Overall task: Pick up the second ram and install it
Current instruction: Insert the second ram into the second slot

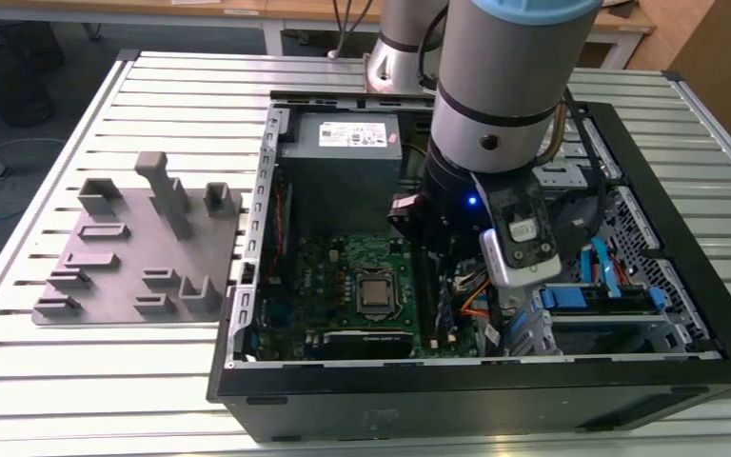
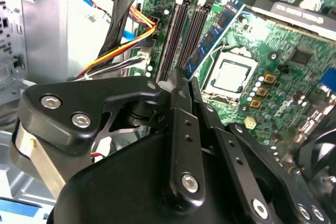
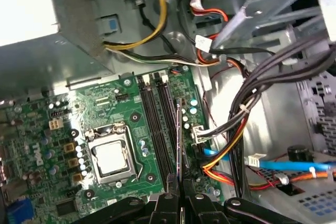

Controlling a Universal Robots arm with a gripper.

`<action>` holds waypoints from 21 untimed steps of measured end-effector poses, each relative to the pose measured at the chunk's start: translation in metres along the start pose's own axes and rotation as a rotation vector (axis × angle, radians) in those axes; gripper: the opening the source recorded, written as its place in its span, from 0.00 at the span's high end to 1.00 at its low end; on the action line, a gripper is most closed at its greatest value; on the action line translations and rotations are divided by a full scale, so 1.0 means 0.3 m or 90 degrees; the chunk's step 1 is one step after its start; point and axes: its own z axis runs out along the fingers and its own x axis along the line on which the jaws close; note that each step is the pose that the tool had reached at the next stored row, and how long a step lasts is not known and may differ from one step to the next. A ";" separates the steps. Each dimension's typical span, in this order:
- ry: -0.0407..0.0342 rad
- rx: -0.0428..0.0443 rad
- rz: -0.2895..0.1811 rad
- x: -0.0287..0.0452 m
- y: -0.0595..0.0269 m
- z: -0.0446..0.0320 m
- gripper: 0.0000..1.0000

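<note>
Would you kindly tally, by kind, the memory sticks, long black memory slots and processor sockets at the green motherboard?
Thin dark memory stick, held by the gripper: 1
Long black memory slots: 2
Square silver processor socket: 1
Total: 4

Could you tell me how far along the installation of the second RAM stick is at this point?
Done: the pick-up, since the gripper is shut on the second ram. In hand: the stick hangs above the motherboard, close to the two dark memory slots beside the CPU socket. Left: the seating, as in both wrist views the stick is not in a slot yet.
</note>
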 end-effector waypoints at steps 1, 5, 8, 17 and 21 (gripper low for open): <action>0.0004 -0.0006 -0.011 0.000 0.000 0.000 0.86; 0.0023 -0.0032 -0.057 0.000 0.000 0.003 0.86; 0.0037 -0.0051 -0.092 0.000 0.000 0.005 0.86; 0.0057 -0.0079 -0.142 0.000 0.000 0.007 0.86; 0.0307 -0.0040 -0.141 -0.003 0.001 0.008 0.86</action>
